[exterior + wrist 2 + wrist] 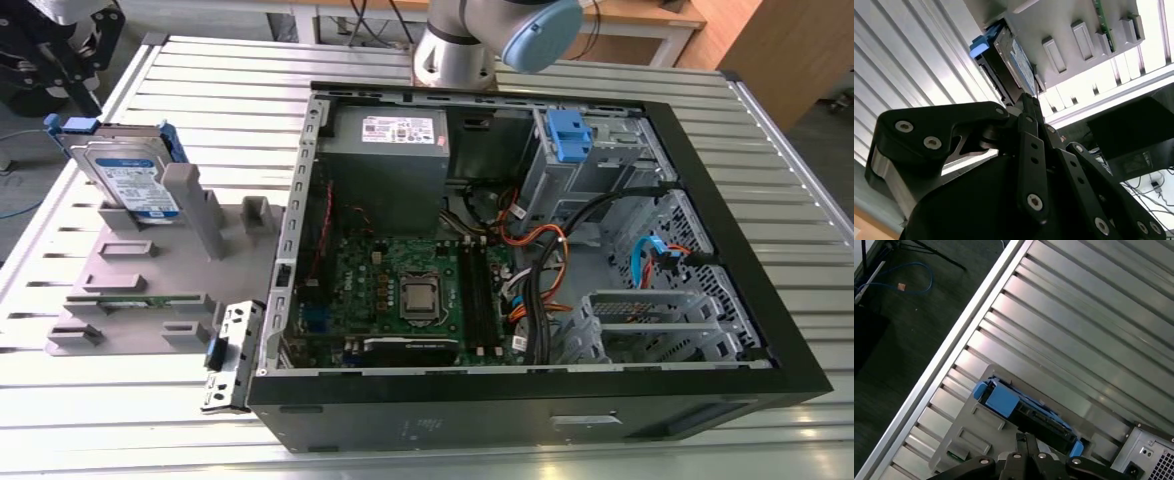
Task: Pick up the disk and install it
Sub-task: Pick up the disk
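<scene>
The disk (134, 180) stands upright in a slot of the grey holder (147, 270) at the exterior view's left. It is silver-grey with a white-and-blue label and blue side rails. My gripper (84, 103) hangs just above and behind its top edge, not touching it. In both wrist views the black fingers come together at the tips, so the gripper (1028, 99) (1026, 436) is shut on nothing. The disk (1016, 57) (1024, 412) lies a short way beyond the tips, with its blue rail end nearest.
An open computer case (287, 300) fills the middle of the slatted metal table (214, 90). Inside it are a motherboard, cables, a grey power supply (387, 145) and a drive bay with a blue clip (567, 135). The table's edge runs close to the left of the holder.
</scene>
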You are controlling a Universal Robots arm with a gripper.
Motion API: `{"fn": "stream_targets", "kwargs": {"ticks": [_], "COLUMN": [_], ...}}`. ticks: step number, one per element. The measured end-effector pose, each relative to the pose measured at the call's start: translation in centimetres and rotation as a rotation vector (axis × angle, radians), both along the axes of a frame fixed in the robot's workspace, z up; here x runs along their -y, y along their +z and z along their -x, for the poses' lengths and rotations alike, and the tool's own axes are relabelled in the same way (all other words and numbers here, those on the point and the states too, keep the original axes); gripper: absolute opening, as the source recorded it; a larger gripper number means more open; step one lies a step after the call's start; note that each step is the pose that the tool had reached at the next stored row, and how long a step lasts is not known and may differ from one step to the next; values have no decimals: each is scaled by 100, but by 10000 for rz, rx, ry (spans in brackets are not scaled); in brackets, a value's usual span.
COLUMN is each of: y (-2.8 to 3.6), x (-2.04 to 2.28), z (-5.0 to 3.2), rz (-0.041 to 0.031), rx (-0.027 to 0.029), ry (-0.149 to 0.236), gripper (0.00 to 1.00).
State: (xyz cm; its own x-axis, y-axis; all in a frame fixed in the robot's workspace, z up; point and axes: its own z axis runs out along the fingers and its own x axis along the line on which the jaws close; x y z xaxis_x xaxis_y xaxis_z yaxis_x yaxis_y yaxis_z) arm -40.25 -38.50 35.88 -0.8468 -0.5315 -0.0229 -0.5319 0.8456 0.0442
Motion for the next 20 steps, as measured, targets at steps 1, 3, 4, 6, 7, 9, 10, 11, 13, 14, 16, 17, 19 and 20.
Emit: {"fn": "stream_targets", "kwargs": {"ticks": [1,3,4,6,7,9,10,11,13,14,16,17,19,20], "y": [-1,-3,-3,-5,-6,-7,-8,-9,-11,-11,-12,-13,-14,-14], "x": [0,0,0,0,0,0,0,0,0,0,0,0,0,0], "z": [0,0,0,0,0,0,0,0,0,0,0,0,0,0], "rz": [0,0,0,0,0,0,0,0,0,0,0,0,0,0], "rx": [0,0,0,0,1,0,0,0,1,0,0,0,1,0], "ry": [177,537,716,1087,1268,1627,1807,1986,2362,2538,2902,3083,3453,3632], "gripper": [11,11,11,11,11,11,11,11,11,11,11,11,11,11]}}
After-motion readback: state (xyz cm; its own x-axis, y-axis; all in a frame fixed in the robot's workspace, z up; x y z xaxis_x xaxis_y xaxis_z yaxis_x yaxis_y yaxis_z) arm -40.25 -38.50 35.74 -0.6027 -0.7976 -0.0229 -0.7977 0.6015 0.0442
